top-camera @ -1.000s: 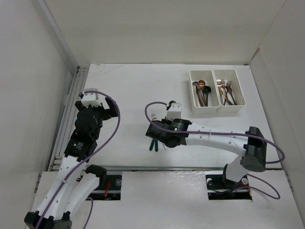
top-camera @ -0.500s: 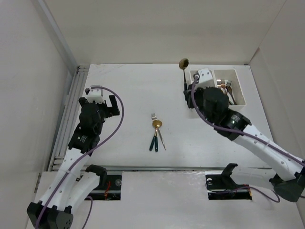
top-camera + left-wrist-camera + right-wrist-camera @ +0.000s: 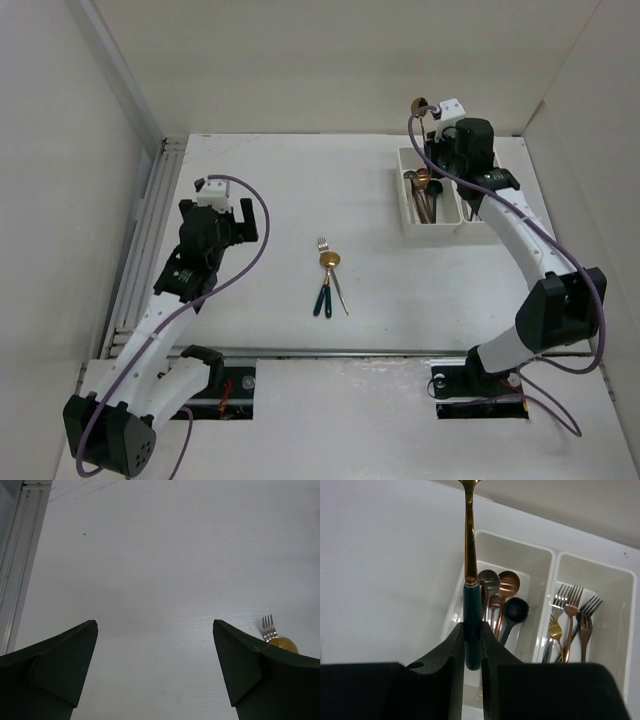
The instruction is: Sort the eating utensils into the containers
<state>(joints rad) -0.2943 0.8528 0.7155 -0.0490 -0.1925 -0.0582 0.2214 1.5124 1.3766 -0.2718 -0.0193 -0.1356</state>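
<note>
Right hand [image 3: 472, 628] on green-handled spoon [image 3: 469, 545] (bowl straight ahead)

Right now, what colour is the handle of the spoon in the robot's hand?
Dark green handle, best seen in the right wrist view.

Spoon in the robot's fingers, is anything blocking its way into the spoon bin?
Nothing visible does. The right fingers hold the gold spoon right by the spoon compartment, whose top is open.
</note>
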